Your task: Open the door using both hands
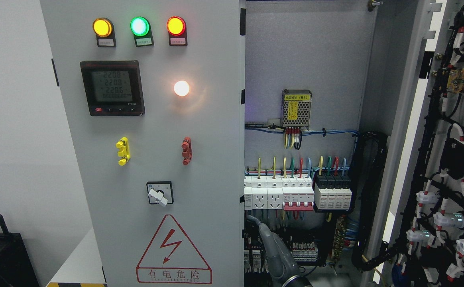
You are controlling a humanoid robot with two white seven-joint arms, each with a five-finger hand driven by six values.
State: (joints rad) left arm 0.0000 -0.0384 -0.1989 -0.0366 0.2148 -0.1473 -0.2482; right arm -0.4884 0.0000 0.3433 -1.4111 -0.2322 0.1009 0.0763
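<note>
Nearest the camera, a grey hand (274, 249) is being raised at six o'clock; its arm's side and grip cannot be told. At its ten o'clock, the closed left door (200, 131) is being presented, free edge vertical; the right door (451, 151) is swung open at three o'clock.

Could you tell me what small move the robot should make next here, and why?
Probably move the right hand slightly left onto the free edge of the closed grey metal left door and start pulling it outward. The grey right door with black wiring already stands swung open, while the left door is shut and the hand sits just beside its edge.
</note>
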